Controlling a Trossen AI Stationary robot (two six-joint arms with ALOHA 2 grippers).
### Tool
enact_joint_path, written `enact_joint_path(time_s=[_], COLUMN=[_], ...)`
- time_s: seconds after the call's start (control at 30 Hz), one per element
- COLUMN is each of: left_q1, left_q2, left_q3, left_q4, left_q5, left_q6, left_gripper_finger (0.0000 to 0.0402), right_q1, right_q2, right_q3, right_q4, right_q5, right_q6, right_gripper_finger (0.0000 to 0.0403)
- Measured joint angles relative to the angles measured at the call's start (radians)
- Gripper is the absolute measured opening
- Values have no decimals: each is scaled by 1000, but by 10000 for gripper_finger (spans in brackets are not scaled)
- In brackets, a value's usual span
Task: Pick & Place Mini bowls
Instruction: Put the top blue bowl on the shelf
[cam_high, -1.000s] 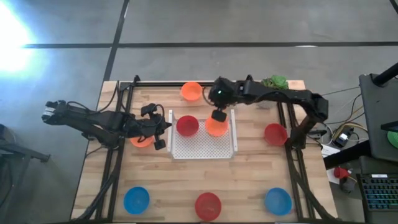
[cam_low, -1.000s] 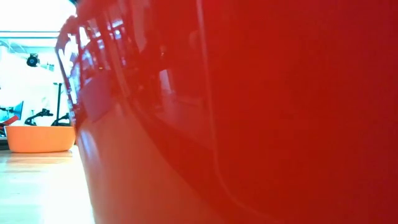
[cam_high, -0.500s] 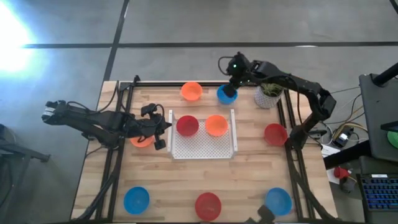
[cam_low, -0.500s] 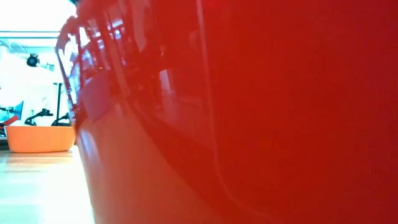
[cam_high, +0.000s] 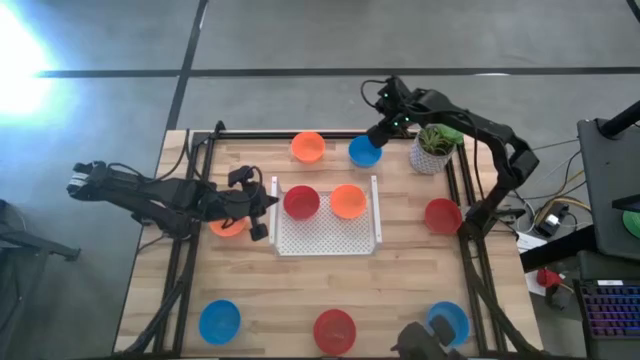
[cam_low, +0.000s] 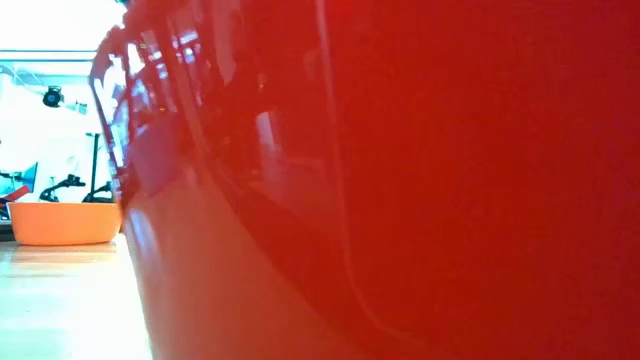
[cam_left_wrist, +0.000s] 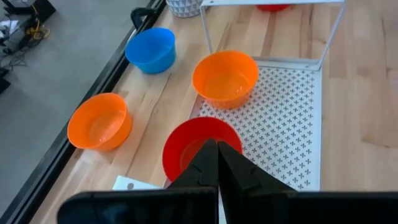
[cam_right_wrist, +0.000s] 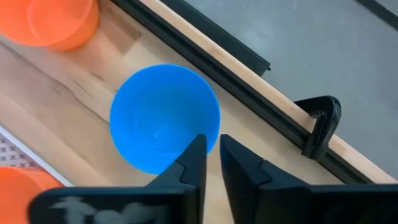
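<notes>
Several mini bowls sit around the table. A red bowl (cam_high: 301, 202) and an orange bowl (cam_high: 347, 201) rest in the white perforated tray (cam_high: 328, 238). At the far edge stand an orange bowl (cam_high: 308, 148) and a blue bowl (cam_high: 364, 152). My right gripper (cam_high: 377, 138) is over that blue bowl's right rim (cam_right_wrist: 215, 127), slightly open, one finger (cam_right_wrist: 196, 151) above the inside and one outside. My left gripper (cam_high: 260, 212) is shut beside the tray's left edge, pointing at the red bowl (cam_left_wrist: 200, 148). Another orange bowl (cam_high: 226, 227) lies under the left arm. My right gripper comes from above and is still well above the blue bowl's rim (cam_right_wrist: 212, 144) on its right side. The bowl sits flat on the table. The fingers do not touch the rim.
A white-potted plant (cam_high: 435, 145) stands right of the blue bowl. A red bowl (cam_high: 442, 214) sits by the right edge; blue (cam_high: 219, 321), red (cam_high: 334, 330) and blue (cam_high: 447, 322) bowls line the near edge. A dark shape (cam_high: 420, 340) shows there. A red bowl wall (cam_low: 420, 180) fills the low view.
My right gripper has moved from above the orange bowl in the tray toward the table's far edge, to the blue bowl, then a little to the right over its rim. The orange bowl has stayed in the tray. A dark shape has come in at the near edge.
</notes>
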Motion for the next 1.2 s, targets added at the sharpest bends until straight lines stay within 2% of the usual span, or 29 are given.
enact_joint_path(time_s=[0.27,0.53,1.03,1.2], left_q1=[0,0,0,0], left_q2=[0,0,0,0], left_q3=[0,0,0,0], left_q4=[2,2,2,2], left_q5=[0,0,0,0], left_q6=[0,-1,-1,-2], left_gripper_finger=[0,0,0,0], right_q1=[-39,-52,-51,-51], right_q2=[99,198,337,348], right_q3=[0,0,0,0], right_q4=[10,14,20,32], right_q5=[0,0,-54,-56], right_q6=[5,-10,-47,-45], right_gripper_finger=[119,140,129,87])
